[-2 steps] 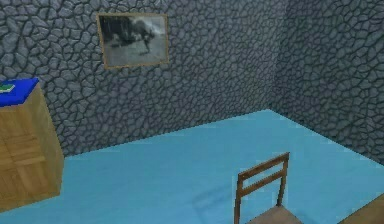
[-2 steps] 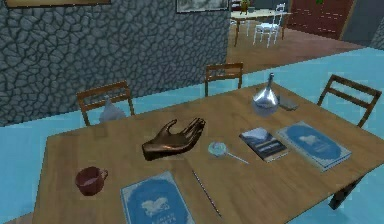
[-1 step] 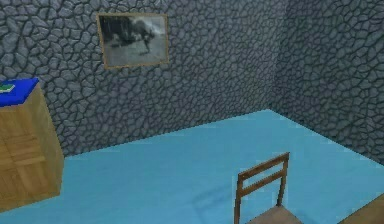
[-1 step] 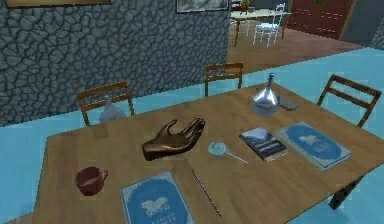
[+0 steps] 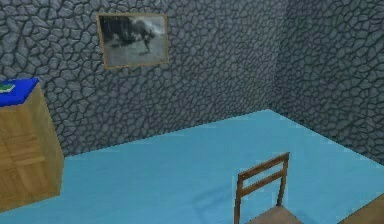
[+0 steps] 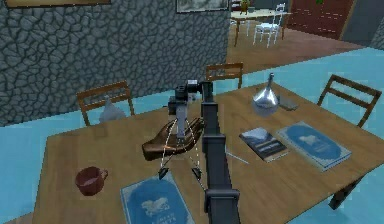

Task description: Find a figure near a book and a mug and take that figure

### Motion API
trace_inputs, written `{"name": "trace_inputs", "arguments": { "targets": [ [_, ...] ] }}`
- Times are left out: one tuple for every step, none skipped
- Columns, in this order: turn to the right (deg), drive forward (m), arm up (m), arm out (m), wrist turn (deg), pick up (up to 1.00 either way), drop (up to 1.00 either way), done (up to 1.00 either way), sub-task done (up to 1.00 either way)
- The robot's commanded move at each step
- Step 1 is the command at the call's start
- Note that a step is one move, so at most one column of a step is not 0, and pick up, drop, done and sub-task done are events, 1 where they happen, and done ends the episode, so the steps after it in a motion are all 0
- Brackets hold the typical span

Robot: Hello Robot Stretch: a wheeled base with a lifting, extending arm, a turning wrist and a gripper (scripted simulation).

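Gripper [image 6: 180, 168] sits right at the brown figure [image 6: 170, 140], mid-desk [image 6: 60, 160]. The figure's long axis runs across the arm side view, mug [image 6: 90, 180] leftward, book [image 6: 264, 143] rightward. Holding anything? Cannot tell.

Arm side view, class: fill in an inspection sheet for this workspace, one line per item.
Surface: wooden table.
Job's things: brown figure mid-table; red mug and blue book near it.
Clutter: glass flask, dark book, second blue book.
Gripper: gripper at the figure; cannot tell whether it holds anything.
Cables: nothing seen.
Surroundings: wooden chairs, stone wall, framed picture.
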Motion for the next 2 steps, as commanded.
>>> {"name": "trace_inputs", "arguments": {
  "targets": [
    [0.0, 0.0, 0.0, 0.0, 45.0, 0.0, 0.0, 0.0, 0.0],
    [0.0, 0.0, 0.0, 0.0, 45.0, 0.0, 0.0, 0.0, 0.0]
  ]
}}
